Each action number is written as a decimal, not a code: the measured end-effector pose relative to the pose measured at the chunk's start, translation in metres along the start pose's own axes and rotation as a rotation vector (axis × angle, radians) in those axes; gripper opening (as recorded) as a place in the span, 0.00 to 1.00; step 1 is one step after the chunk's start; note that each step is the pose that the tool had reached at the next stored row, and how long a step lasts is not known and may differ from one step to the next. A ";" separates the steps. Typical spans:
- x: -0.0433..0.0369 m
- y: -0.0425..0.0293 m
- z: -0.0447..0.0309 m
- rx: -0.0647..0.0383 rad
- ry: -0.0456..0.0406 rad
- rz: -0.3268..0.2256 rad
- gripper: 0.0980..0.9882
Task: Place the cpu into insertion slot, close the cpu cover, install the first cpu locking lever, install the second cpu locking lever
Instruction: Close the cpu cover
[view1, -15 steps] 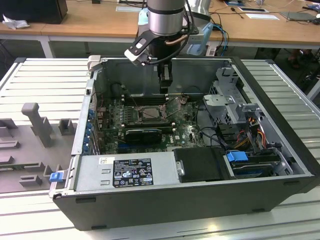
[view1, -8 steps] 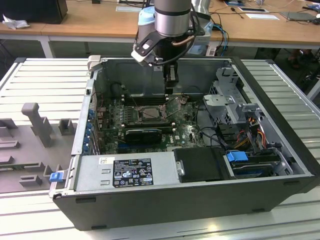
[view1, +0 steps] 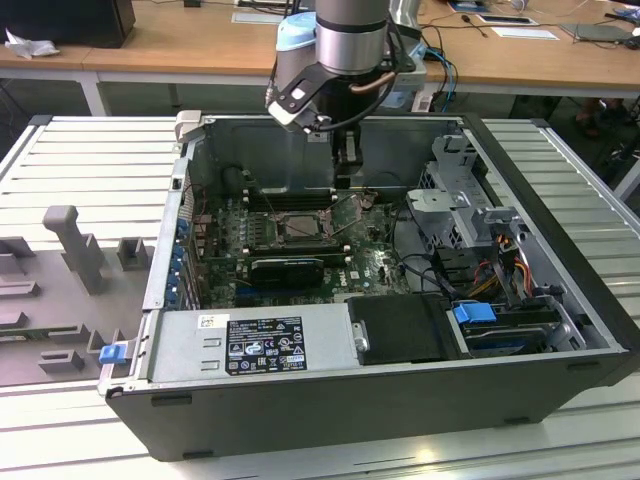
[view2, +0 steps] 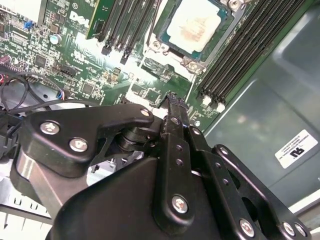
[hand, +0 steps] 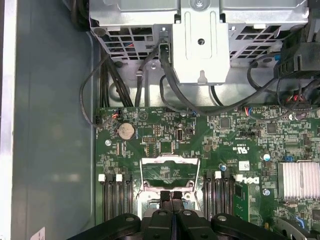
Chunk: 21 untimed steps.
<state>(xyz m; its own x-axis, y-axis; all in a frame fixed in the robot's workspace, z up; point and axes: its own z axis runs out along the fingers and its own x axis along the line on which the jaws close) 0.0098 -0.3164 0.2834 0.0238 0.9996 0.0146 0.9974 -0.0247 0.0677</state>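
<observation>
Silvery square cpu (view2: 194, 25), tan-smudged top

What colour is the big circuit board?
Green; the flat green motherboard shows best in the first wrist view.

The small square cpu (view2: 196, 25) has a pale silvery-grey metal top, satin-smooth with a brownish smear. The thin square-framed cpu cover (hand: 170, 161) is bare, bright metal. The green motherboard (view2: 75, 50) has a glossy lacquered surface. The black tool (view2: 175, 99) looks matt, its screw heads shiny. The dark grey sheet-metal computer case (view1: 400, 410) has a dull finish, and the ribbed metal table (view1: 90, 150) is pale and faintly sheened.
</observation>
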 end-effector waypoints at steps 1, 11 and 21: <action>0.0000 0.0006 0.0001 0.000 0.0000 0.000 0.01; 0.0001 0.0092 0.0105 0.000 -0.0011 0.000 0.01; 0.0004 0.0300 0.0267 0.000 -0.0024 -0.010 0.01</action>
<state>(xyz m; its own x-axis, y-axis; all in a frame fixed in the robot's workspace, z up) 0.0416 -0.3164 0.2589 0.0141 0.9998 0.0115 0.9976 -0.0149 0.0676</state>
